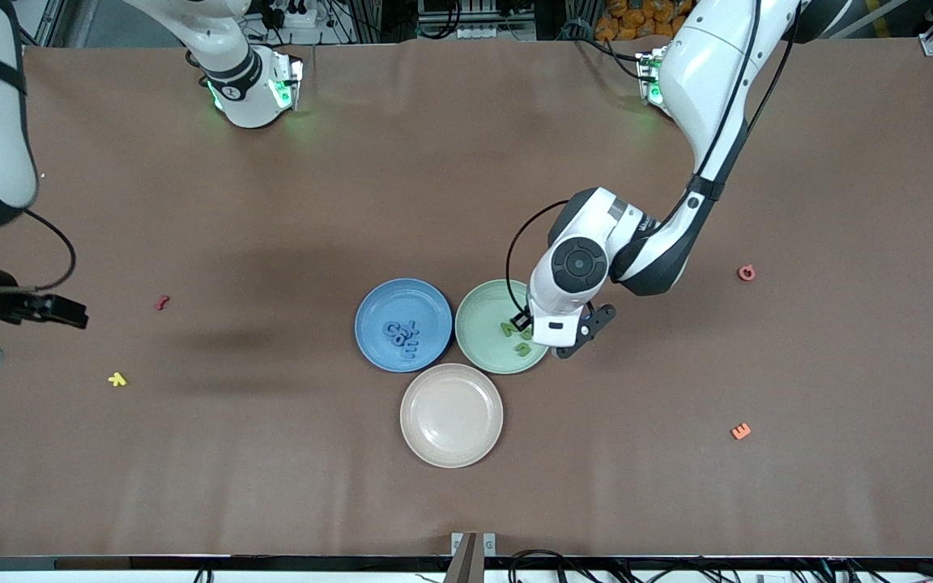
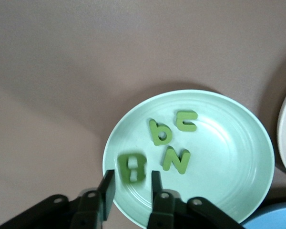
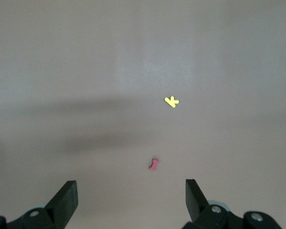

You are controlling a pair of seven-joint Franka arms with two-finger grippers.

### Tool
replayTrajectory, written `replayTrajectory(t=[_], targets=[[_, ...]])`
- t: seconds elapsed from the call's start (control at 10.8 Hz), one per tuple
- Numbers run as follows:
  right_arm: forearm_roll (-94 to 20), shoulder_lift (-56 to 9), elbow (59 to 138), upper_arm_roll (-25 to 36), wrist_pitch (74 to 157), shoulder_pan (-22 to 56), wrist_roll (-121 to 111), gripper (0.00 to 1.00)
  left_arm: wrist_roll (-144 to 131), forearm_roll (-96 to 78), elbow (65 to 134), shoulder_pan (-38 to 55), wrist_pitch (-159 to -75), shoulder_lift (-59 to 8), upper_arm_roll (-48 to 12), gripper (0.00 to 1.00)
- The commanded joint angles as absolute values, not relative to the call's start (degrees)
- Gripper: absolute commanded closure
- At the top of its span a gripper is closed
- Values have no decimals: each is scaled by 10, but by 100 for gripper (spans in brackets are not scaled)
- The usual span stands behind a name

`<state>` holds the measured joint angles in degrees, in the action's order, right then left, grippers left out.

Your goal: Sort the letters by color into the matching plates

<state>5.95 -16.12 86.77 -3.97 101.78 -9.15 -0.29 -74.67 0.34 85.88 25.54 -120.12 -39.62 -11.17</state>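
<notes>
Over the pale green round plate [image 2: 229, 143], the left gripper [image 2: 131, 183] held its jaws narrowly parted, and the small blurred green letter [image 2: 132, 168] off their tips looked free. Best to widen them and lift straight up, so it would settle inside the rim. The right gripper [image 3: 131, 195] moved wide open and empty over the right arm's end of the table.

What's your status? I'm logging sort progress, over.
Left gripper over green plate, fingers slightly apart around a green letter; three more in plate. Right gripper open, moving at its table end. Nothing blocking.
</notes>
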Motion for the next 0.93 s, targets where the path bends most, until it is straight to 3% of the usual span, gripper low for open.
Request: replayTrajectory(t=[0.0,0.37,0.56,0.84], targets=[[58,-127,797,-47,889,-78,-5,0,-749,6,852,258,-1200,-391,-105,0],[59,-60,776,-44,811,-52,7,0,-608,57,857,159,-1137,-346,-103,0],[59,-52,799,-43,826,-36,48,0,-592,59,862,122,-1137,-324,-106,0],[61,-46,845,-43,872,-35,56,0,-586,58,969,94,-1160,-244,-110,0]])
